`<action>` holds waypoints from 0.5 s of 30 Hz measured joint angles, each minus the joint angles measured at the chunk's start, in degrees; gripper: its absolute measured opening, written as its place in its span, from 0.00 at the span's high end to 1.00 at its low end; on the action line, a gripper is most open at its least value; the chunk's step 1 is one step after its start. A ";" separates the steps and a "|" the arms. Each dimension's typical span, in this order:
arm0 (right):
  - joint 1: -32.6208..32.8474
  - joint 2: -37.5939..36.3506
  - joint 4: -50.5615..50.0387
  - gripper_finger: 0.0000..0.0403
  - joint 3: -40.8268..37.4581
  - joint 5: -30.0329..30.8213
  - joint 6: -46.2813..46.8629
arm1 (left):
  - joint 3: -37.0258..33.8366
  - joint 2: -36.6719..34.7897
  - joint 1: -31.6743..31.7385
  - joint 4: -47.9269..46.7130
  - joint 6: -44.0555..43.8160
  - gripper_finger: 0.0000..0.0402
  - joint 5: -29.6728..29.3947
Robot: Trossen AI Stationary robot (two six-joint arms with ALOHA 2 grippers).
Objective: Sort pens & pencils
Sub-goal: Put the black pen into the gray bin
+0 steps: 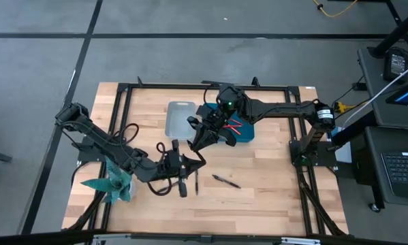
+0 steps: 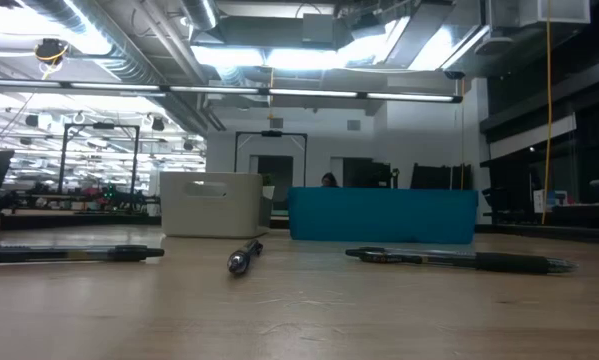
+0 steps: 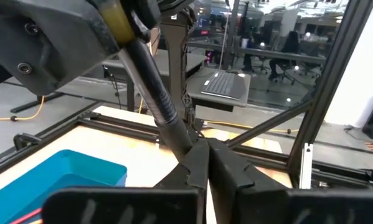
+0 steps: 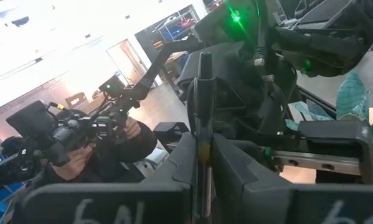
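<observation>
Holds the left hand at the lower tip of a dark pen (image 3: 154, 87), fingers shut on nothing, left of the blue bin (image 1: 243, 133) and nearer the worktop's (image 1: 272, 197) front edge. Pinches the same pen higher up with the right hand (image 4: 198, 155), clamped shut on it, just at the blue bin's left side, so the pen hangs in the air between the two hands. Looks like a handover or a recentring of the grip. To do it well: let only one hand release, and only once the other's hold is firm; ease those fingers apart slowly, without twisting or dragging the pen; draw back along the pen's axis, clear of the other arm. Then carry to the proper bin, blue or the white bin (image 1: 178, 117) left of it. Leaves three loose pens (image 1: 226, 180) lying in front of the bins for later.
</observation>
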 joint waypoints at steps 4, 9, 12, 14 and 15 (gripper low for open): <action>0.07 0.00 0.06 0.92 0.00 0.00 0.00 | 0.00 0.00 0.00 -0.04 0.20 1.00 0.00; 0.07 0.00 0.26 0.92 0.00 0.00 0.00 | 0.00 0.00 0.00 -0.02 0.62 1.00 0.03; 0.07 0.00 0.28 0.92 0.00 0.00 0.02 | 0.00 0.00 -0.02 -0.01 0.94 1.00 0.07; 0.07 0.00 0.28 0.92 0.00 0.00 0.02 | 0.00 0.00 -0.02 0.00 1.10 1.00 0.06; 0.07 0.00 0.28 0.92 0.00 0.01 0.02 | 0.00 0.00 -0.02 0.00 1.12 1.00 0.07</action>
